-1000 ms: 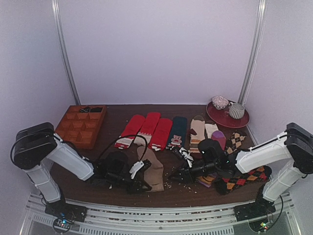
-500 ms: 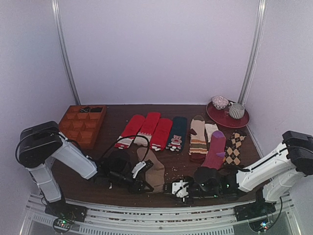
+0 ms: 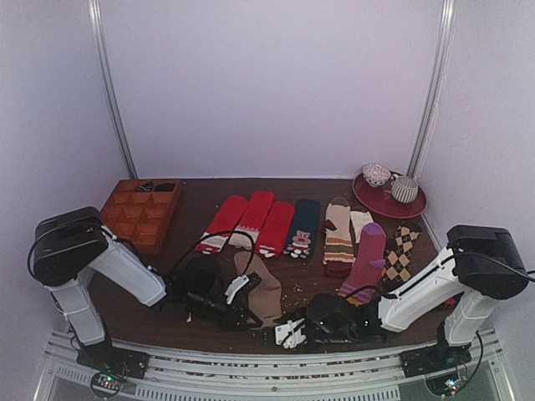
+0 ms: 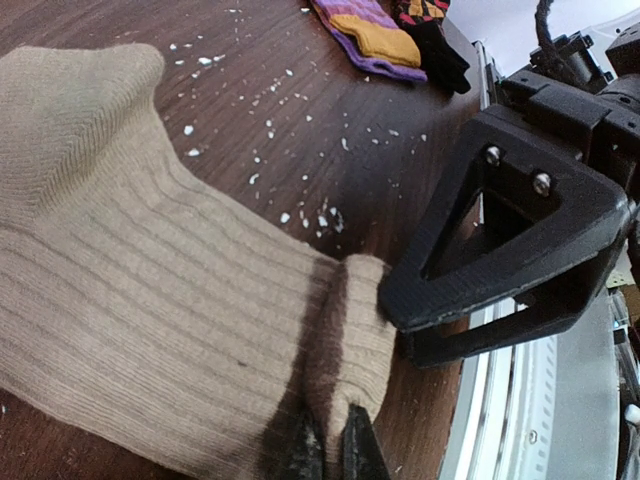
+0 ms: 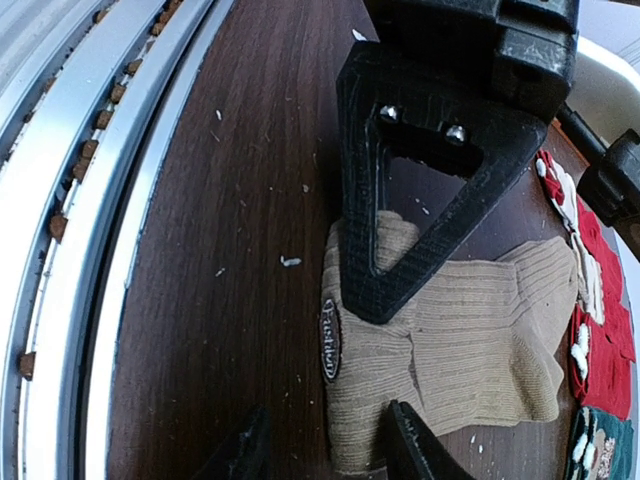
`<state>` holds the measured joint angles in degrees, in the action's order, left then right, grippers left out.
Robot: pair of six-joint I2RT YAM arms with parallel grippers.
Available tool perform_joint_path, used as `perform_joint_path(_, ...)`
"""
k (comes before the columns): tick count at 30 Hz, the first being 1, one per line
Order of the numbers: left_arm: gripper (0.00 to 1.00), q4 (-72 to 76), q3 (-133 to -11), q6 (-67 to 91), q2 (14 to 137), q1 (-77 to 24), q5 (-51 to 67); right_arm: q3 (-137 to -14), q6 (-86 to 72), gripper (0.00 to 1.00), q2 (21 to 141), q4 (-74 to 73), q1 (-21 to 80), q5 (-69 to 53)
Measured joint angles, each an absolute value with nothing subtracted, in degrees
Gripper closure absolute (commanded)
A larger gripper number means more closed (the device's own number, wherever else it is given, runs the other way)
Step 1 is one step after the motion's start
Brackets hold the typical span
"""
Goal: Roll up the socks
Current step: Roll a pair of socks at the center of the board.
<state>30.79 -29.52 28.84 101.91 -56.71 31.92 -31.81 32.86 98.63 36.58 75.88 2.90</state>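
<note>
Top external: tan socks (image 3: 266, 292) lie flat on the table (image 3: 188, 209), just in front of the red socks (image 3: 251, 219), toward the arm bases. Both grippers sit low at the tan socks' end farthest from the red socks, the left gripper (image 3: 238, 316) on its left and the right gripper (image 3: 288, 332) on its right.

Left wrist: left gripper's fingers (image 4: 355, 445) are pressed together, with a raised fold of ribbed tan knit pinched between them. The right gripper's black triangular finger touches that same edge.

Right wrist: jaws are part-way apart and hold nothing. One finger (image 5: 248, 450) is over bare wood, the other (image 5: 410, 445) over the knit, with the sock edge between. Possibly a stacked pair; hard to tell.
</note>
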Motion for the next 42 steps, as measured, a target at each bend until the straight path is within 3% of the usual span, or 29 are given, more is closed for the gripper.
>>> perform_joint_path(10,1.0,31.0,-29.4,28.9,101.9,-56.7,32.1,-33.1,33.1,0.61,100.4,38.0,74.3,4.7)
perform_joint_path(19,1.0,31.1,-29.4,28.9,102.0,-56.7,32.2,-35.5,33.2,0.68,101.7,35.7,72.0,1.5)
perform_joint_path(21,1.0,31.2,-29.4,28.9,102.0,-56.7,32.2,-35.7,33.2,0.72,101.7,35.2,71.9,1.0)
perform_joint_path(25,1.0,31.3,-29.2,28.9,101.9,-56.6,32.2,-36.7,32.3,0.92,102.4,33.8,71.9,0.1)
perform_joint_path(28,1.0,31.2,-28.9,28.9,101.8,-56.6,32.4,-38.0,30.6,0.95,102.7,31.7,71.6,-0.6)
perform_joint_path(29,0.89,31.2,-28.9,28.9,101.7,-56.6,32.4,-38.5,29.4,0.95,102.7,30.7,71.5,-0.9)
perform_joint_path(30,0.66,31.2,-28.9,28.9,101.6,-56.6,32.4,-38.8,28.7,0.95,102.7,30.0,71.4,-1.3)
perform_joint_path(31,0.52,31.1,-28.9,28.9,101.4,-56.6,32.3,-39.2,27.7,0.96,102.6,29.1,71.3,-1.7)
perform_joint_path(33,0.36,30.4,-28.9,28.6,100.4,-56.7,32.1,-40.0,25.1,0.96,102.4,27.4,70.5,-3.3)
perform_joint_path(36,0.19,26.4,-28.9,27.5,95.9,-58.2,29.6,-40.6,20.9,0.96,102.1,25.7,68.9,-7.7)
perform_joint_path(42,0.02,10.8,-26.8,23.9,82.8,-58.0,17.3,-42.6,12.8,0.96,102.1,20.5,64.0,-20.6)
